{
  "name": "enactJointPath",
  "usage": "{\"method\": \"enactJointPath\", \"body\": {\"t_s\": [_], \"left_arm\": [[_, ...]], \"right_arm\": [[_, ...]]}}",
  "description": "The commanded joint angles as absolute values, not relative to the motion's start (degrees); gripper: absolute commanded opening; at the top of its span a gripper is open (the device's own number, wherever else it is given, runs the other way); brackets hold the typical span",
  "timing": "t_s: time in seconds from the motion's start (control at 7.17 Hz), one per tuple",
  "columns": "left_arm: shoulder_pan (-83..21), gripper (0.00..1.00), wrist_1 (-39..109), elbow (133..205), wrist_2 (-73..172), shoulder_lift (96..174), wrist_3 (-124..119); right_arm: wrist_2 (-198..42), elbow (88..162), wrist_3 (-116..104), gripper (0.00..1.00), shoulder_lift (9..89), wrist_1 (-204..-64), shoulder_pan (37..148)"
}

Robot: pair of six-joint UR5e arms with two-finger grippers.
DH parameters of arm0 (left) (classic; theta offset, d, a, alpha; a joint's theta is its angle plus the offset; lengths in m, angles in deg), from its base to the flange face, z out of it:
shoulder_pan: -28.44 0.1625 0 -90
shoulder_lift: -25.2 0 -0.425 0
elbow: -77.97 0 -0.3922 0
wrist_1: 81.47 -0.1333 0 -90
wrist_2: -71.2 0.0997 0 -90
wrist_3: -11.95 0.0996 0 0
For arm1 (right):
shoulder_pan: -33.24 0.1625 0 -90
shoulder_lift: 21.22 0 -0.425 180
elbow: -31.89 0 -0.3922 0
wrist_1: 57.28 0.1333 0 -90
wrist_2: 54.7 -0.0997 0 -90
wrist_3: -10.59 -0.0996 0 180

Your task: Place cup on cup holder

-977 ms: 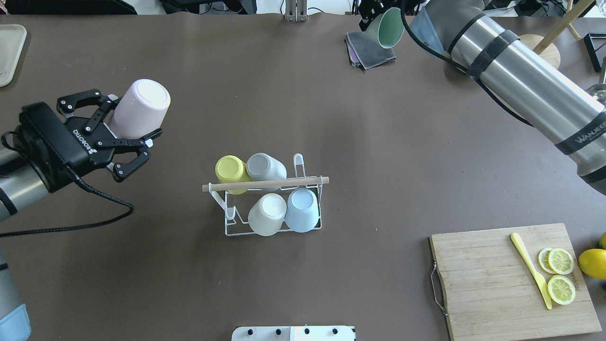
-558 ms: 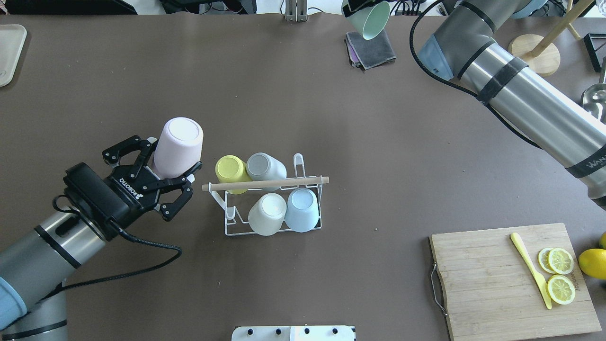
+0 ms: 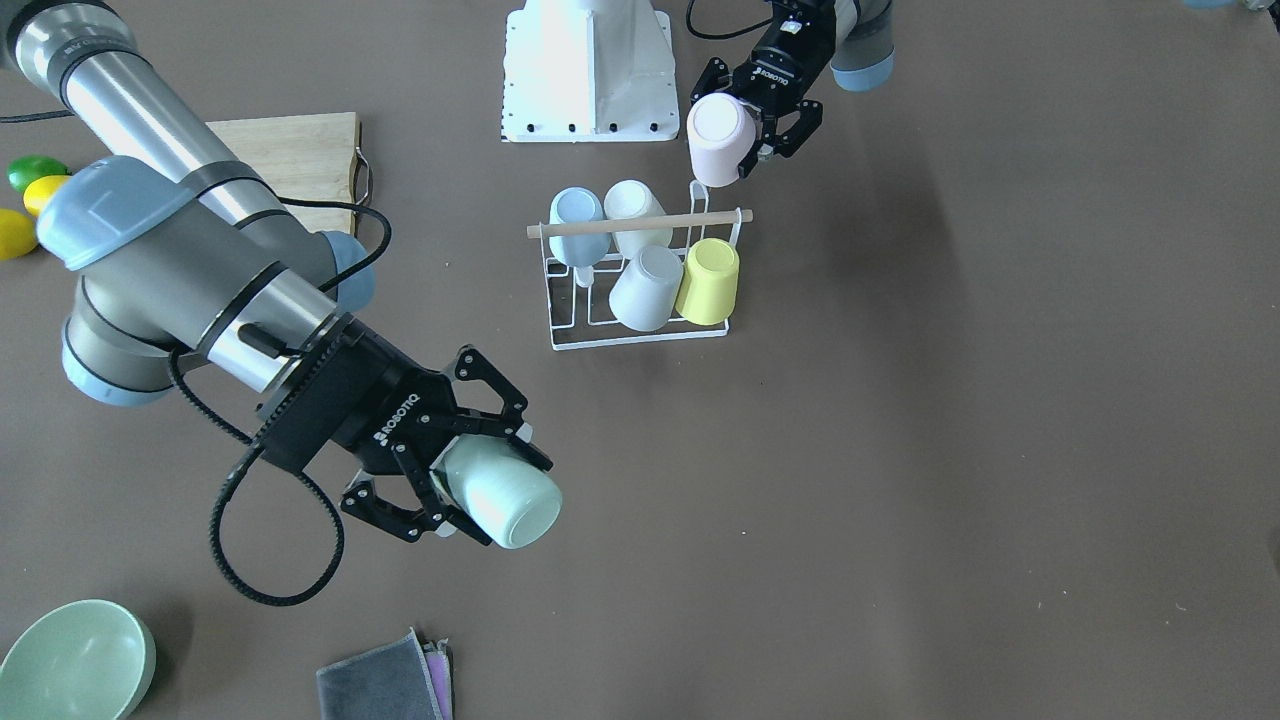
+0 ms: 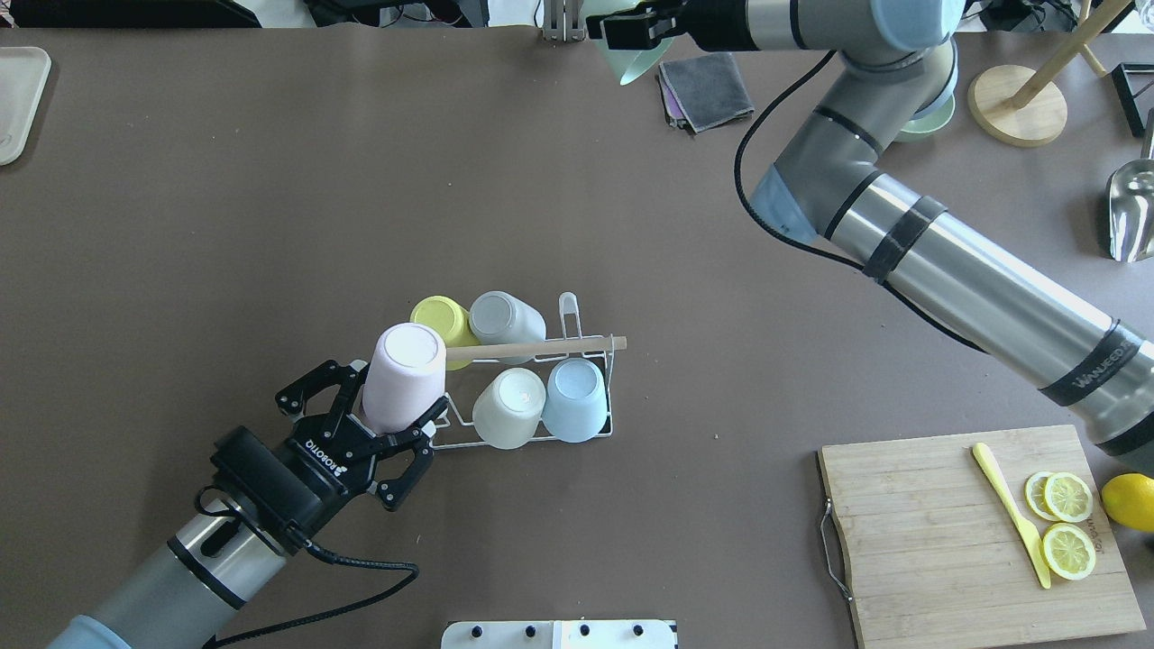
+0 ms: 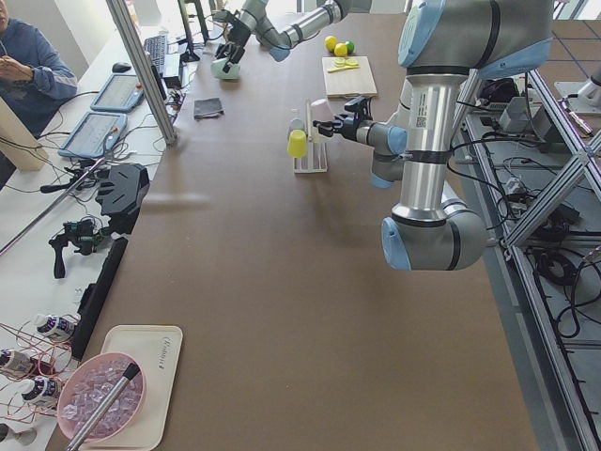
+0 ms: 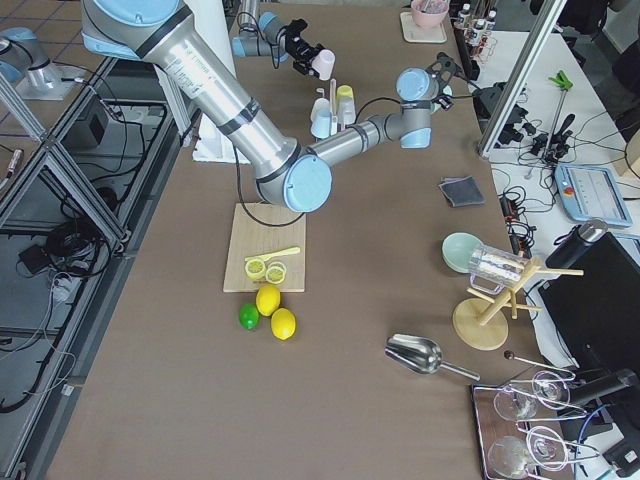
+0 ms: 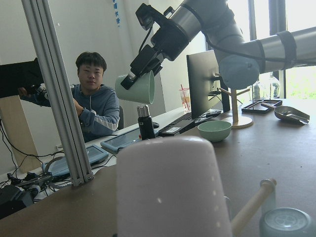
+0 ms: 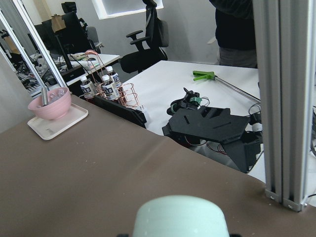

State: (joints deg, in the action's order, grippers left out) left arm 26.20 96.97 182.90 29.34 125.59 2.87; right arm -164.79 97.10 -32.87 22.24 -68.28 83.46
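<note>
The cup holder (image 4: pixel 586 434), a white wire rack with a wooden rod (image 4: pixel 541 346) across its top, stands mid-table. It carries a yellow cup (image 4: pixel 438 320), a grey cup (image 4: pixel 505 315), a white cup (image 4: pixel 509 407) and a light blue cup (image 4: pixel 574 398), all upside down. My left gripper (image 4: pixel 397 395) is shut on a pink cup (image 4: pixel 406 374), base up, over the rack's left end and hiding the rod's tip. My right gripper (image 3: pixel 488 483) is shut on a mint green cup (image 3: pixel 505 495), held in the air near the table's far edge.
A cutting board (image 4: pixel 938 541) with lemon slices and a yellow knife lies front right, with a lemon (image 4: pixel 1129 500) beside it. A grey cloth (image 4: pixel 708 90), a green bowl (image 3: pixel 75 660), a wooden stand (image 4: pixel 1010 104) and a metal scoop (image 4: pixel 1127 212) lie at the far right.
My left gripper carried the pink cup right and toward the robot, up to the rack's left end. My right arm swung the green cup left along the far edge.
</note>
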Motion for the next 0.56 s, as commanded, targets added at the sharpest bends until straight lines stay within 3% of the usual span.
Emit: {"method": "enactJointPath", "body": {"t_s": [0.0,0.42], "left_arm": [[27.73,0.67,98.70,180.12,32.59,127.40,3.16],[27.64,0.67,98.71,179.58,34.89,127.33,3.25]], "right_arm": [[-152.93,96.14,-29.50,0.00,23.25,-56.63,75.12],[-151.55,96.49,-27.73,0.00,25.88,-41.41,70.69]]}}
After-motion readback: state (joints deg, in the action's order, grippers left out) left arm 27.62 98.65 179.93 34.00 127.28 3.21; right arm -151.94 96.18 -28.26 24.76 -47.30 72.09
